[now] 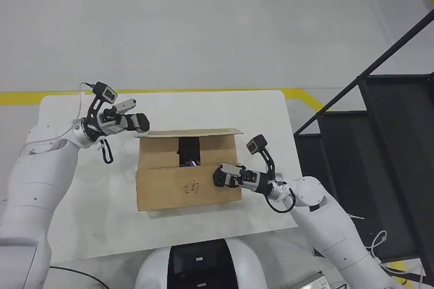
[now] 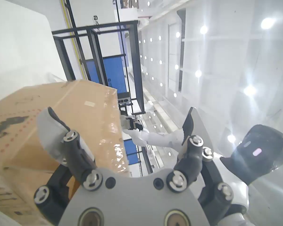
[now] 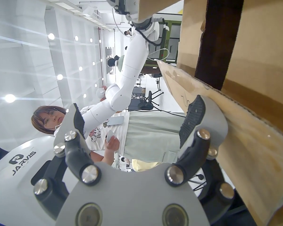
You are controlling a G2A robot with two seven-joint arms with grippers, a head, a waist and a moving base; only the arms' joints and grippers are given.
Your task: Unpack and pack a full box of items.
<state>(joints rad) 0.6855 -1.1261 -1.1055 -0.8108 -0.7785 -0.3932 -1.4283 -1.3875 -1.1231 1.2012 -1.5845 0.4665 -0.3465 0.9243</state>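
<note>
Two arms flank one cardboard box (image 1: 159, 152) in the middle of the white table (image 1: 108, 224); its long axis runs from my left to my right. The left gripper (image 1: 132, 123) is at the far left corner and the right gripper (image 1: 221, 175) is at the right end, against the near flap (image 1: 188, 186). Both have fingers spread and hold nothing. The box is brown, taped and half open, with something dark (image 1: 189, 152) in the gap. I judge the right arm is nearer to the flap.

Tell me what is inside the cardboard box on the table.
Through the narrow gap between the top flaps of the cardboard box, a dark interior shows, with something purple in it. What it is, and any other contents, cannot be told: the flaps cover the rest.
</note>
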